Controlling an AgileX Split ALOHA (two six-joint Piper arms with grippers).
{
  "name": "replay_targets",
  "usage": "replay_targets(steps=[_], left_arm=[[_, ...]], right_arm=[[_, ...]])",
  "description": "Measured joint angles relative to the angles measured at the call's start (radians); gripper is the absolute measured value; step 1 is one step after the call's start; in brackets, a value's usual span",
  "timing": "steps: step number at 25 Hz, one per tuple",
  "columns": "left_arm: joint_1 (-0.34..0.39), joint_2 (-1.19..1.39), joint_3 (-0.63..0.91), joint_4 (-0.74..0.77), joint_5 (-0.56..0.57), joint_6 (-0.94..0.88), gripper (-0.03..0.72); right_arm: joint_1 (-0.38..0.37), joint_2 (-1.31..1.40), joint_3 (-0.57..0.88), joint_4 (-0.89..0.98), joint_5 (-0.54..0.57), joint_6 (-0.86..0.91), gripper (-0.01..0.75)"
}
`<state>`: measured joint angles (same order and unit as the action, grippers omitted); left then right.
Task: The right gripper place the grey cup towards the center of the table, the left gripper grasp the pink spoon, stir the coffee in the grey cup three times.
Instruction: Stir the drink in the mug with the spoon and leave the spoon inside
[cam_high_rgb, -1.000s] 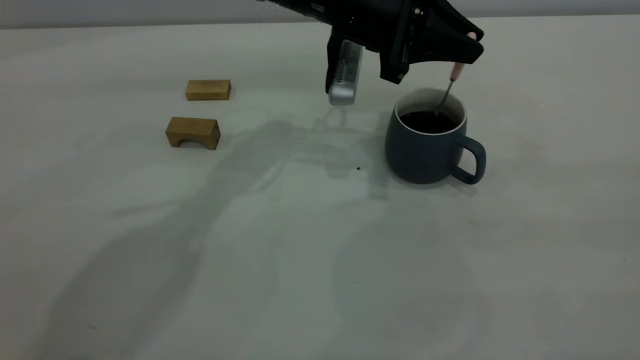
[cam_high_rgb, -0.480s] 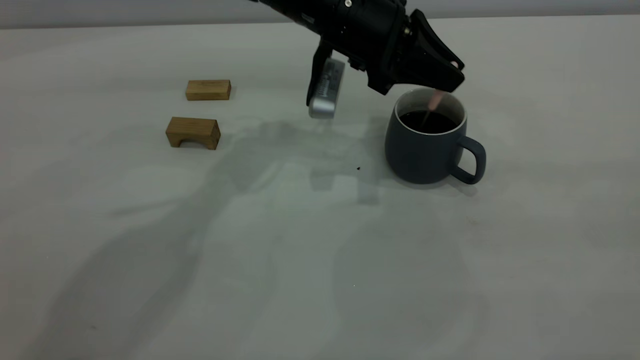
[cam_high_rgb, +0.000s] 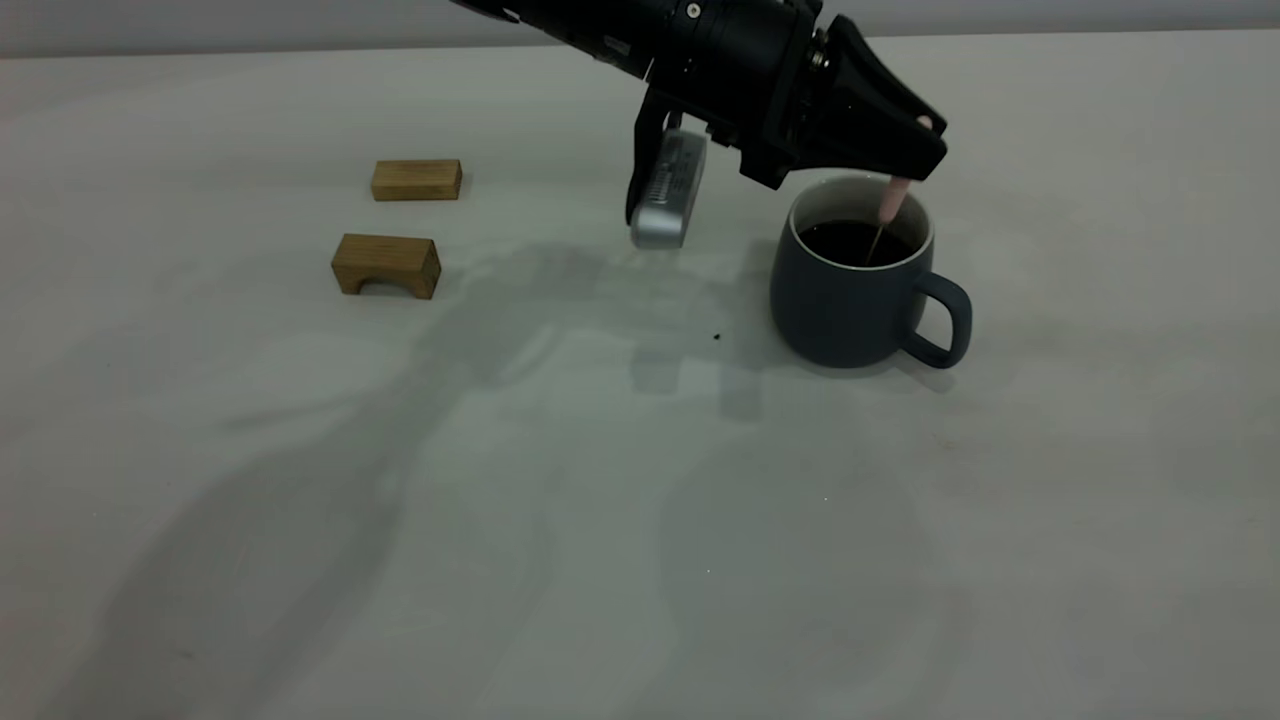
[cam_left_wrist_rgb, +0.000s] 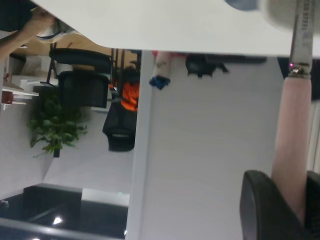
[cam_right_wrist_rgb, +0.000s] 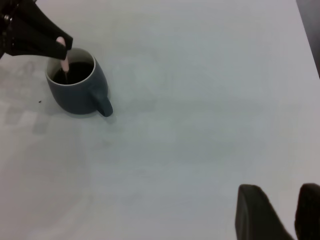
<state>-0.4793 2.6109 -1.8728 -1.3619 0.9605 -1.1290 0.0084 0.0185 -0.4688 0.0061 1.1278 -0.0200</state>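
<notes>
Grey cup: the cup stands upright on the pale bench, right of the middle in the exterior view; its loop handle points to that view's right and a little toward the camera.
Coffee: dark liquid fills the cup to below the thin white rim.
Pink spoon: the spoon stands nearly upright, long axis close to vertical, with the pink handle end up and the thin metal neck slanting down into the coffee; the bowl is under the surface and cannot be seen.
Left pincer: the left pincer reaches in from the upper left of the exterior view, slanting down to the right, and sits just above the cup's rim; its fingers are clamped on the top of the spoon's pink handle, which the left wrist view shows pressed between the black fingertips.
Right pincer: the right pincer is well apart from the cup, off to the cup's handle side; its fingers are mostly closed, holding nothing.
Wooden blocks: two tan blocks lie on the bench, well apart from the cup, at the exterior view's left.
Speck: a small dark speck lies on the bench just left of the cup.
</notes>
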Motion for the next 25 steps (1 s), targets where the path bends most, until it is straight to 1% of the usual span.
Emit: replay_targets(steps=[3, 6, 9, 12, 15, 18, 22, 25], left_arm=[[0.000, -0.019, 0.000, 0.095, -0.023, -0.054, 0.175], [0.001, -0.035, -0.017, 0.171, -0.041, -0.042, 0.175], [0.001, -0.037, -0.039, 0.179, -0.057, 0.038, 0.175], [0.001, -0.037, -0.040, 0.141, -0.058, 0.119, 0.175], [0.001, -0.035, -0.040, 0.087, -0.018, 0.160, 0.175], [0.001, -0.025, -0.040, 0.060, 0.055, 0.172, 0.175], [0.001, -0.018, -0.040, 0.085, 0.125, 0.153, 0.175], [0.009, -0.018, -0.040, 0.121, 0.121, 0.107, 0.175]], right_arm=[[0.000, 0.000, 0.000, 0.000, 0.000, 0.000, 0.237], [0.000, 0.000, 0.000, 0.000, 0.000, 0.000, 0.237], [0.000, 0.000, 0.000, 0.000, 0.000, 0.000, 0.237], [0.000, 0.000, 0.000, 0.000, 0.000, 0.000, 0.237], [0.000, 0.000, 0.000, 0.000, 0.000, 0.000, 0.238], [0.000, 0.000, 0.000, 0.000, 0.000, 0.000, 0.238], [0.000, 0.000, 0.000, 0.000, 0.000, 0.000, 0.238], [0.000, 0.000, 0.000, 0.000, 0.000, 0.000, 0.238]])
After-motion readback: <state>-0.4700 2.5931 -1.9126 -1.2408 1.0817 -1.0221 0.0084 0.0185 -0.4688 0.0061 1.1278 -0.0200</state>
